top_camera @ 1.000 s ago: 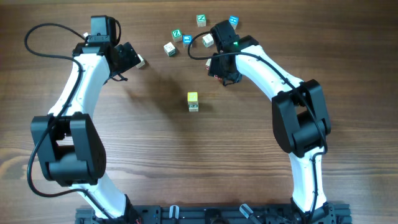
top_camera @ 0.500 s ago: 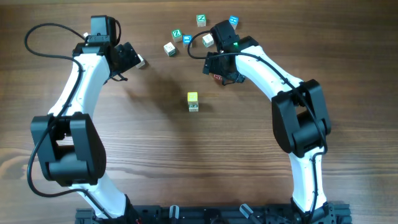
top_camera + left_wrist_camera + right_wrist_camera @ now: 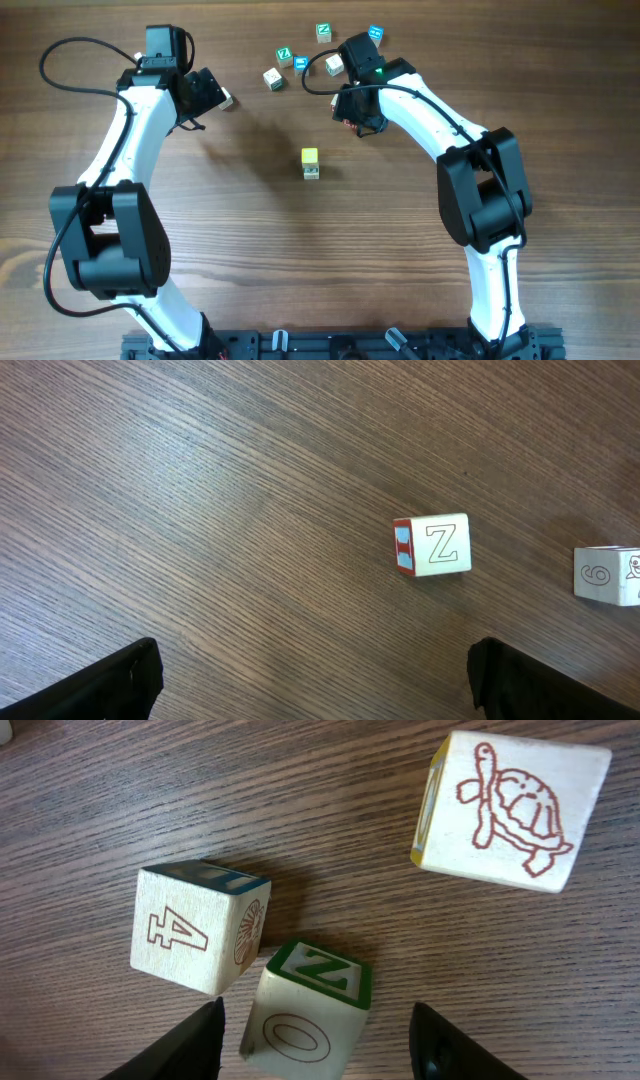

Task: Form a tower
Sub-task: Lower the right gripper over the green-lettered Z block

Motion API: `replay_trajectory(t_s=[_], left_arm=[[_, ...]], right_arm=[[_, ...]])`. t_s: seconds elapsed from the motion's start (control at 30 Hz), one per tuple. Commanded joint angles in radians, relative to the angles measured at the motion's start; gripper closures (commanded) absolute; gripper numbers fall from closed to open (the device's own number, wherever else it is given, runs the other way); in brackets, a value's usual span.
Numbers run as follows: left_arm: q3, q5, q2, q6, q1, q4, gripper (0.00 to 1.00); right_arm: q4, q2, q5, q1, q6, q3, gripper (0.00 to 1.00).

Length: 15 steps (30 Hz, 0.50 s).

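Right gripper (image 3: 316,1038) straddles green Z/O cube (image 3: 305,1005) | neighbour cube (image 3: 190,945) reads 4

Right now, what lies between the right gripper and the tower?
Nothing. In the overhead view, only bare table shows between the right gripper and the tower.

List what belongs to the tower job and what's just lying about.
Job: the tower, with a yellow cube on top.
Lying loose: red-sided Z cube; turtle cube; 4 cube; green-topped Z cube.
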Motion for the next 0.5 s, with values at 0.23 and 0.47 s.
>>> replay_trajectory(t_s=[0.23,0.47], left_arm=[[-0.006,-0.006,0.012,0.005,0.0,0.0,0.0],[-0.006,-0.006,0.012,0.005,0.0,0.0,0.0]], right_arm=[[-0.026,0.013,0.0,0.002,0.0,-0.007,0.66],[-0.035,0.011,0.0,0.001,0.0,-0.007,0.71]])
